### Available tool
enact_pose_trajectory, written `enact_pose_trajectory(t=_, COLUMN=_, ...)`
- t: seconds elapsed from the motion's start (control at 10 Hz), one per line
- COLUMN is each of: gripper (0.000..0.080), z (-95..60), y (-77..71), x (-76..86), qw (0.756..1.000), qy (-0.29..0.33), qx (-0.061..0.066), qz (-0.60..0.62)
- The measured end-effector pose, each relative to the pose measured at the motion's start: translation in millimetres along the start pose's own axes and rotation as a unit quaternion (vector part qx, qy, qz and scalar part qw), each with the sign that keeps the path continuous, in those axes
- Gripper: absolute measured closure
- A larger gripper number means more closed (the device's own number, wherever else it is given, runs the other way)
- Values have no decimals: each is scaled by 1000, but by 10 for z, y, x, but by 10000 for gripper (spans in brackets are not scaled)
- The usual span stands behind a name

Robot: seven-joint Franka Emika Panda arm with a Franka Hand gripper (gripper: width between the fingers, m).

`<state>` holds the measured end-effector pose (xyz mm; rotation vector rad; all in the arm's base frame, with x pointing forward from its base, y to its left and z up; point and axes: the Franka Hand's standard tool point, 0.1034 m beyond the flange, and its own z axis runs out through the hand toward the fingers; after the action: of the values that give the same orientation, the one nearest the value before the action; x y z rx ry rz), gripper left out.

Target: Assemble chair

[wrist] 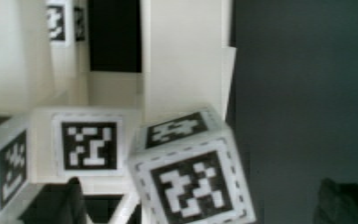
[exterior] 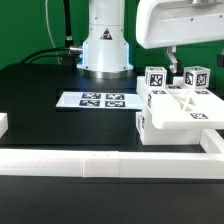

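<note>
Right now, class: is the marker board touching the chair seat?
Apart. The exterior view shows bare black table between the marker board and the chair seat.

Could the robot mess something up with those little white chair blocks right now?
Maybe, in two ways.

1. The gripper hangs close above the tagged blocks, which stand tightly together. Coming down, a finger might bump the wrong block.

2. The X-braced seat sits right beside the white border wall, so a push could jam it there.

The wrist view is blurry, so I can't tell how wide the gripper is open.
</note>
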<state>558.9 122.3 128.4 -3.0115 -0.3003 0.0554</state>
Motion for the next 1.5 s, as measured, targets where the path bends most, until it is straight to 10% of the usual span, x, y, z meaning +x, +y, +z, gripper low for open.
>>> enact_pose_trajectory(t=0.5, gripper=150, z=57, y=21, x=-17, qw=998, qy=-1, qx=-13, qz=-64)
enact_pose_trajectory(t=0.7, gripper=440, z=57, y=25, x=-17, qw=998, qy=-1, qx=-13, qz=-63)
enact_pose_trajectory(t=0.9, gripper=517, z=56, y=25, x=-16, qw=998, qy=0, qx=-13, qz=-55)
enact_pose_trajectory(t=1.5, gripper=517, z=57, y=24, x=-16, qw=990, qy=2, qx=-12, qz=139)
